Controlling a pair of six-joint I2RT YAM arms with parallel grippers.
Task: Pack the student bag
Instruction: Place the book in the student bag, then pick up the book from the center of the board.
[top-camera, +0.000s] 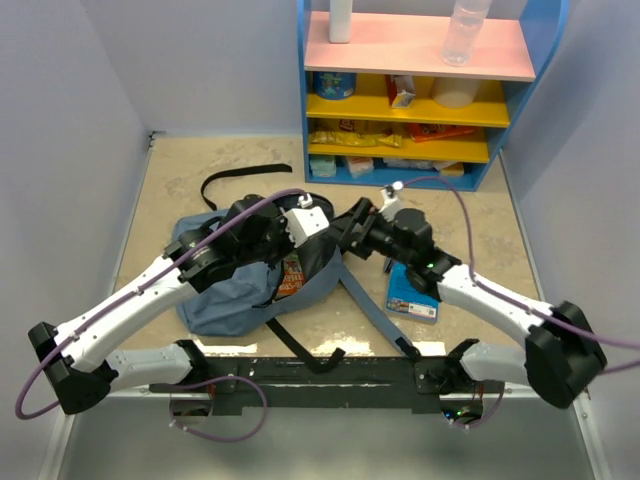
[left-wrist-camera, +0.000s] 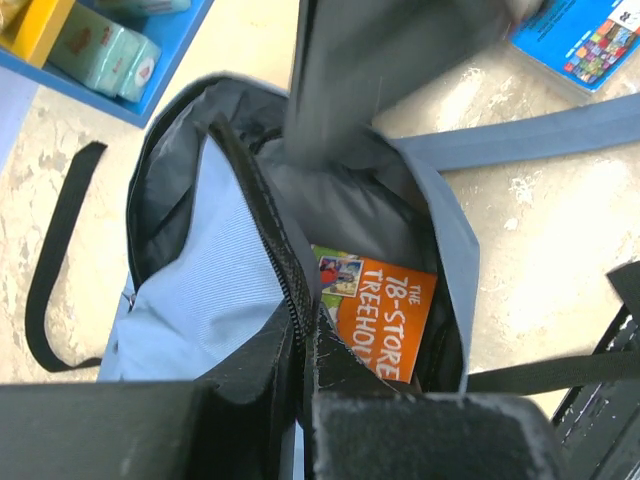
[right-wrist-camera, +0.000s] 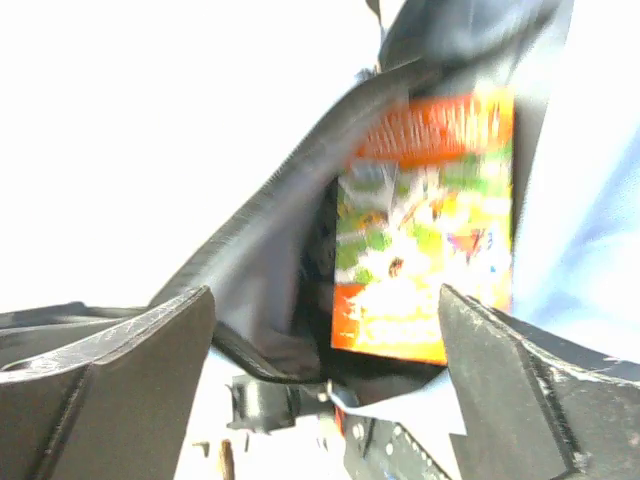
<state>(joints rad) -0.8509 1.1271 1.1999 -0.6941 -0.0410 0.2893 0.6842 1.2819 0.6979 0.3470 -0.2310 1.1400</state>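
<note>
Left gripper (left-wrist-camera: 302, 425) is pinched tight on the zip edge of the student bag (top-camera: 225, 300); right gripper (right-wrist-camera: 325, 300) hangs at the bag's mouth, jaws spread wide, gripping nothing. Bag lies on the table (top-camera: 200, 170) left of centre, long axis running near-left to far-right, opening facing right, an orange book (left-wrist-camera: 385, 310) inside

One student bag (top-camera: 225, 305), one orange book (top-camera: 291, 275), one blue book (top-camera: 412, 299), one shelf unit (top-camera: 400, 45).
</note>
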